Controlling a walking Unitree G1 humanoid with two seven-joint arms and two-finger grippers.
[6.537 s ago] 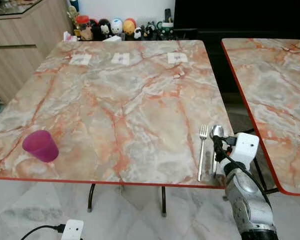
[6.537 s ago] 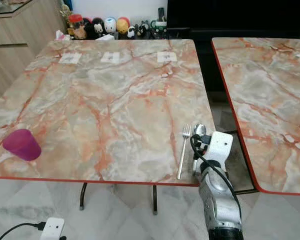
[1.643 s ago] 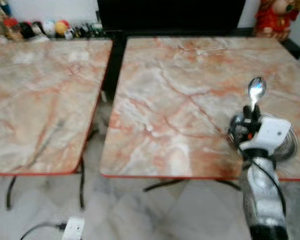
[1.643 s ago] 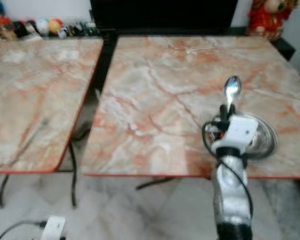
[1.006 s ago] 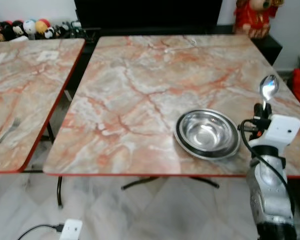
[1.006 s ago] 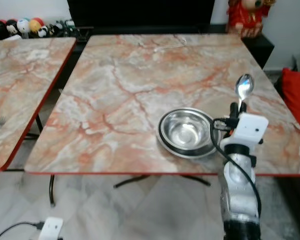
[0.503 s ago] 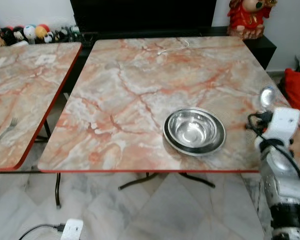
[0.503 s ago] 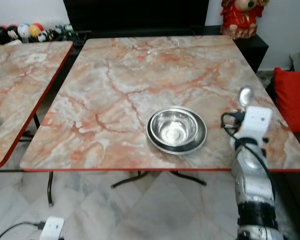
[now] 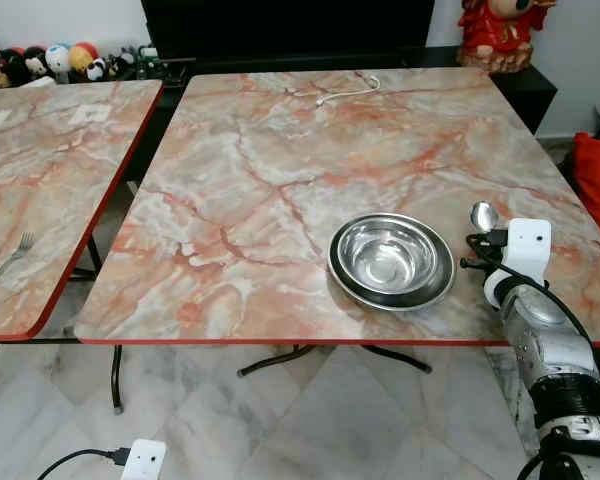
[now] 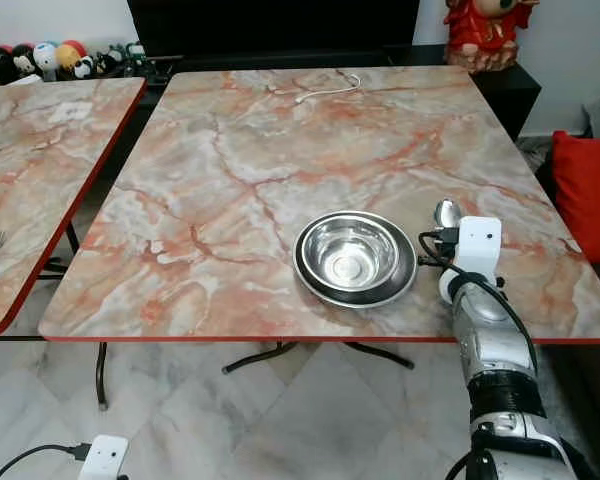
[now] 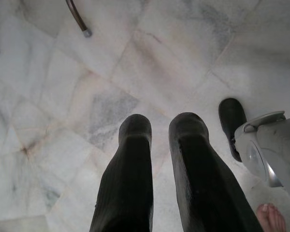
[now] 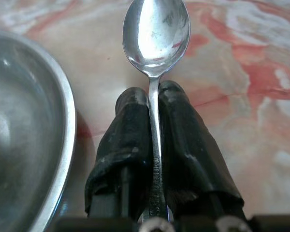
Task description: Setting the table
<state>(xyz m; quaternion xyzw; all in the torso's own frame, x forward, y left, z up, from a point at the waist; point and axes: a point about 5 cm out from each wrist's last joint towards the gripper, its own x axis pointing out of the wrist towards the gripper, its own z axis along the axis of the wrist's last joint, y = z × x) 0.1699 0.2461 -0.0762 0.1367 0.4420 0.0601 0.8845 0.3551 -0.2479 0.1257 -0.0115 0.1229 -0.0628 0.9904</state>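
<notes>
Marble table [image 9: 280, 160] bears steel bowl [image 9: 391, 260]; neighbouring table [image 9: 40, 170] holds fork [image 9: 8, 262].

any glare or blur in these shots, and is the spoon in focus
Left eye view: sharp and evenly lit, with soft sheen on the table and highlights inside the steel bowl. Right wrist view: the spoon is crisp, mirroring the room, pinched in the right gripper. Left wrist view: clear, the left gripper over pale floor.
</notes>
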